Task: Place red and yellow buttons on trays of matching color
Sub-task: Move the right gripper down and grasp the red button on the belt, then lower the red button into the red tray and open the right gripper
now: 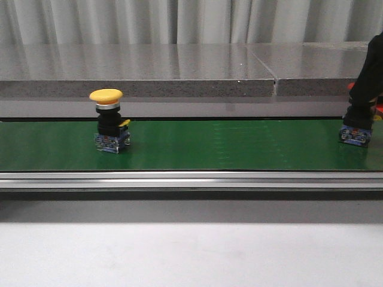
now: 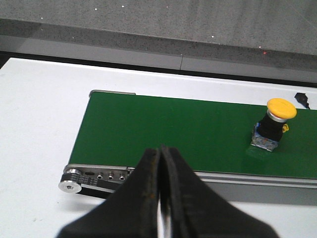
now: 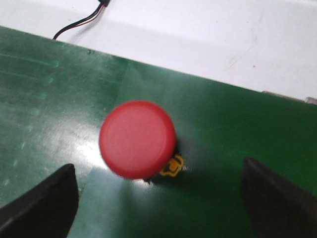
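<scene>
A yellow button [image 1: 108, 125] stands upright on the green belt [image 1: 227, 146], toward the belt's left end in the front view, with its mushroom cap on top, a black body below and a small blue-and-clear base touching the belt. In the left wrist view the same yellow button [image 2: 274, 125] sits well away from the belt's roller end.

The red button [image 3: 137, 139] is at the far right end of the belt. In the front view its blue base [image 1: 354, 135], black body and bits of its red cap show around the dark right arm [image 1: 368, 78]. From the right wrist view its round red cap is seen from above, with a small yellow tab at its lower side.

The right gripper [image 3: 158, 198] is spread wide, its two dark fingers [image 3: 42, 201] on either side of the red cap and clear of it, holding nothing. The left gripper [image 2: 160, 191] has its jaws pressed together with nothing between them, over the white surface [image 2: 34, 148] just off the belt's near edge.

A thin dark cable [image 3: 81, 22] lies on the white surface past the belt's far edge.
</scene>
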Controlling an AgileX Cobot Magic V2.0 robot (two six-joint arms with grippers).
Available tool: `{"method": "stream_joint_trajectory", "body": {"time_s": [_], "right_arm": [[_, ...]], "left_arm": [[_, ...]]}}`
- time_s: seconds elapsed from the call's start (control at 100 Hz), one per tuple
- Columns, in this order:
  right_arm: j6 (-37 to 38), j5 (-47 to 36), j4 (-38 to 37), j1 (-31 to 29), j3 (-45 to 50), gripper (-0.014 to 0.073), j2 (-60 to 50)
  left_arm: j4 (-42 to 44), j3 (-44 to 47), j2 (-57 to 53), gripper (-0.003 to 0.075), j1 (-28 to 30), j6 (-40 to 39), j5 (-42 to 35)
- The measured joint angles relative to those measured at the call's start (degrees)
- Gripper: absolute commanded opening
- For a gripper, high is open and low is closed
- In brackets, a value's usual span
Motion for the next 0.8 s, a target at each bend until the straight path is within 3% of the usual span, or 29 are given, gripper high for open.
{"method": "stream_joint_trajectory", "body": {"time_s": [0.14,0.21,0.31,0.41,0.48,0.64,0.8], "right_arm": [[-0.6,-2.3,0.0,0.0,-1.3,0.0649,3.7],[-1.3,-2.7,0.0,0.0,-1.9,0.0600,5.3],[-1.8,-3.1,0.0,0.0,-2.4,0.0433,6.8],[-1.9,-2.6,0.0,0.1,-3.0,0.0203,7.2],[-1.9,-0.9,0.0,0.1,-3.8,0.0107,7.2],[-1.9,5.2,-0.2,-0.9,-7.8,0.0085,7.2],[-1.5,9.1,-0.4,-5.6,-13.7,0.0085,7.2]], "left_arm": [[0.0,0.0,0.0,-0.0019,0.0,0.0,0.0],[0.0,0.0,0.0,-0.0019,0.0,0.0,0.0],[0.0,0.0,0.0,-0.0019,0.0,0.0,0.0],[0.0,0.0,0.0,-0.0019,0.0,0.0,0.0],[0.0,0.0,0.0,-0.0019,0.0,0.0,0.0],[0.0,0.0,0.0,-0.0019,0.0,0.0,0.0],[0.0,0.0,0.0,-0.0019,0.0,0.0,0.0]]}}
